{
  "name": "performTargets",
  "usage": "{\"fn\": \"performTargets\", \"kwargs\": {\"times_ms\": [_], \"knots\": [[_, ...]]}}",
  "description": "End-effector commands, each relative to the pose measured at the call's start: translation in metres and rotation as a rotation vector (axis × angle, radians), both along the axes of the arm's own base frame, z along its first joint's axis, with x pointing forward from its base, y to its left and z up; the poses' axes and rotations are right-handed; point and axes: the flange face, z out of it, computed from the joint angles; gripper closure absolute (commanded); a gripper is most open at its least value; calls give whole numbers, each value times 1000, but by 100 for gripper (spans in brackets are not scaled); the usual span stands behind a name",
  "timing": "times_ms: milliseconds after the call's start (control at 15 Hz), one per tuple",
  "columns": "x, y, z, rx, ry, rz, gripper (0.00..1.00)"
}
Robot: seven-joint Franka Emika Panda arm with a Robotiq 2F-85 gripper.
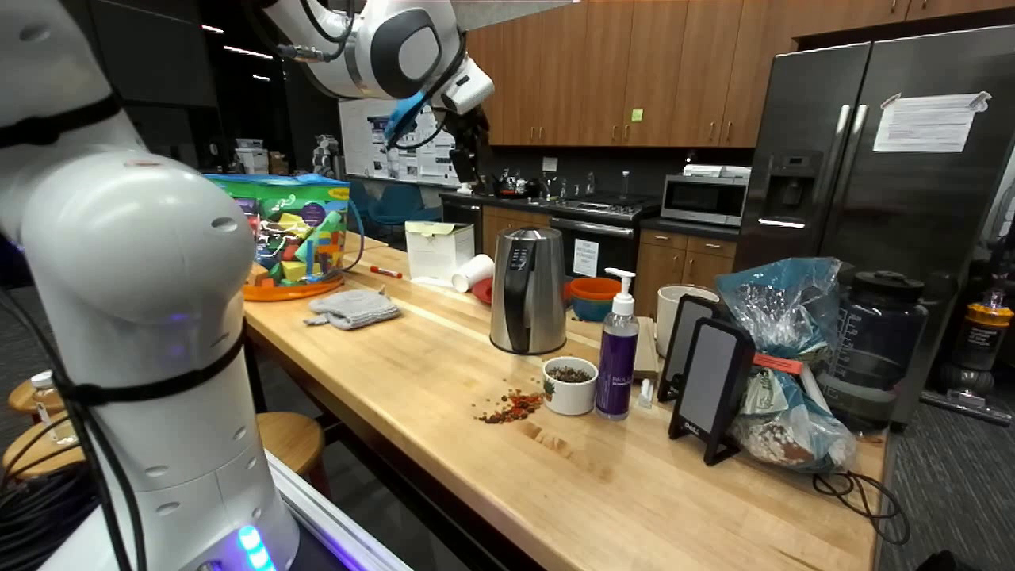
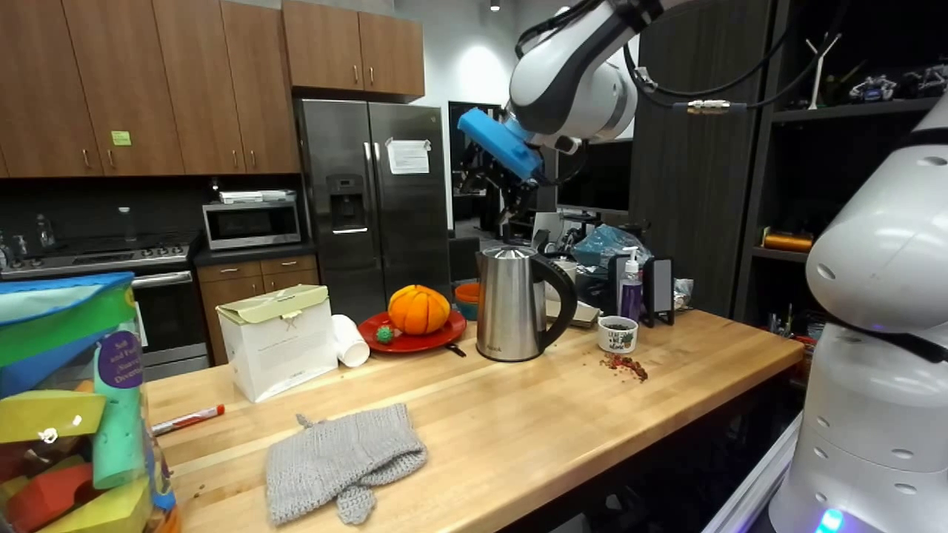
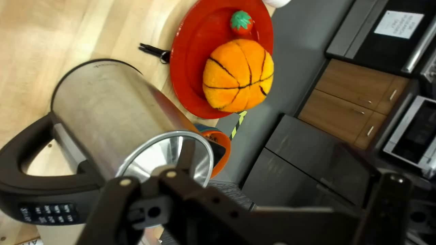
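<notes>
A steel kettle with a black handle stands upright on the wooden table, its body in view in both exterior views (image 1: 549, 293) (image 2: 509, 311) and in the wrist view (image 3: 112, 109). Above the kettle hangs my gripper (image 2: 495, 203), tilted, with its fingers apart and nothing between them. In the wrist view one dark finger (image 3: 177, 183) overlaps the kettle's shiny round top (image 3: 155, 153); the opposite finger (image 3: 388, 200) is off to the right. Contact with the lid cannot be made out. Beyond the kettle lies a red plate (image 3: 190, 44) bearing an orange plush ball (image 3: 238, 73) and a small toy strawberry (image 3: 241, 25).
Orange and blue bowls (image 1: 595, 293) stand behind the kettle. A small bowl (image 2: 617, 337) of dried bits, a spill (image 2: 626, 364), a purple pump bottle (image 1: 617, 357) and black speakers (image 1: 710, 388) are nearby. A white box (image 2: 285, 340), grey mitten (image 2: 341, 459) and toy bag (image 2: 74, 414) lie further off.
</notes>
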Motion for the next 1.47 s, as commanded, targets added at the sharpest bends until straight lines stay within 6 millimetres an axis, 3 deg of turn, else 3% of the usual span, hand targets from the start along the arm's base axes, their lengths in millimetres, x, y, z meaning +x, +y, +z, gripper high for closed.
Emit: {"fn": "performTargets", "kwargs": {"times_ms": [0, 533, 600, 933, 1133, 1400], "knots": [[10, -18, -12, 126, -83, -85, 0], [4, -27, -19, 306, -98, -68, 0], [7, -24, -28, 267, -74, -70, 0], [6, -25, -26, 289, -81, -68, 0], [14, -28, -21, 128, -166, -15, 0], [19, -61, -16, -23, -175, 21, 0]]}}
